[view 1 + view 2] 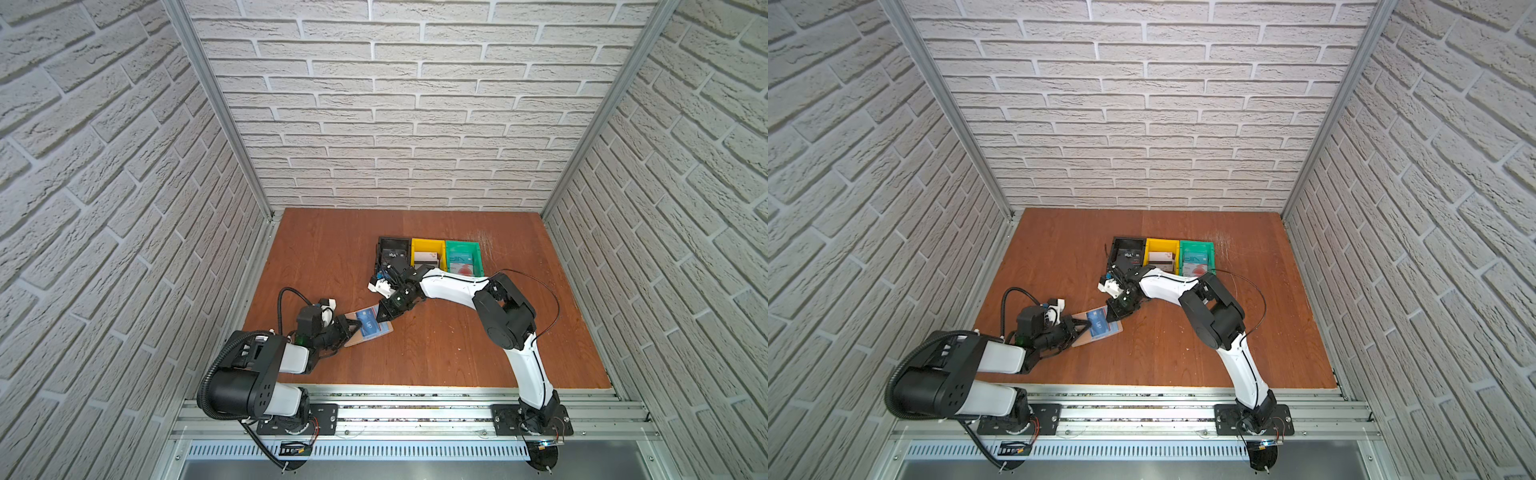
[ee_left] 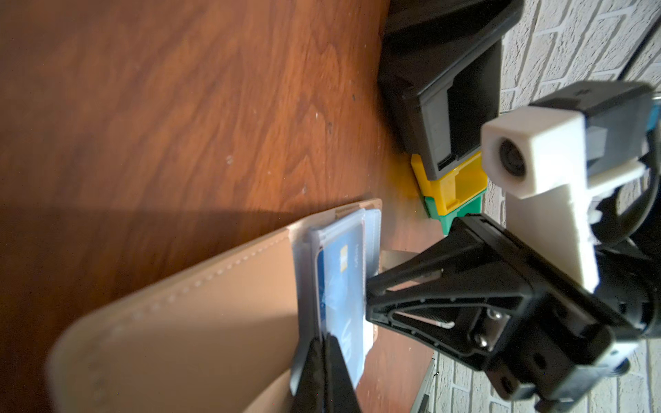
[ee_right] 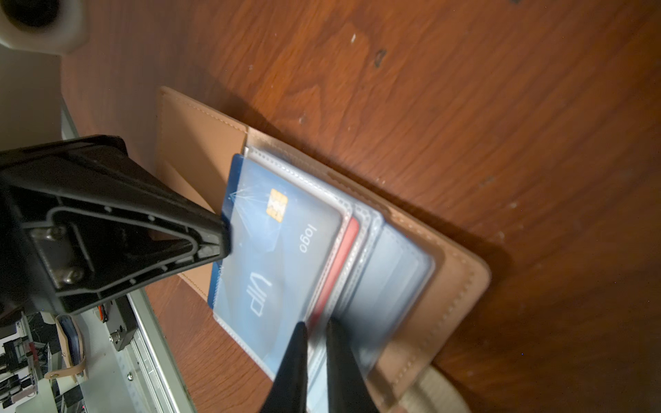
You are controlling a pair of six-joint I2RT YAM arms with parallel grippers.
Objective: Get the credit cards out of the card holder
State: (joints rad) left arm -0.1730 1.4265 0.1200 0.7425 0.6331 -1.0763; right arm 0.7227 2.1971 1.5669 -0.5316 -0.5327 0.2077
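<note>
The tan card holder (image 1: pixel 352 341) (image 1: pixel 1080 342) lies open on the table, its clear sleeves fanned out (image 3: pixel 393 271). A blue "VIP" credit card (image 1: pixel 368 325) (image 3: pixel 272 257) sits in the top sleeve, its dark edge sticking out. My left gripper (image 1: pixel 357 327) (image 2: pixel 326 339) is shut on that protruding edge. A red card (image 3: pixel 345 261) shows in the sleeve below. My right gripper (image 1: pixel 380 318) (image 3: pixel 314 330) is shut on the opposite edge of the sleeves, clear plastic pinched between its fingers. Both arms meet over the holder.
At the back of the table, just beyond the right wrist, stand a black bin (image 1: pixel 392 241), a yellow bin (image 1: pixel 428 242) and a green bin (image 1: pixel 463 243) in a row, each with a card inside. Brick walls enclose three sides. An aluminium rail (image 1: pixel 415 409) runs along the front.
</note>
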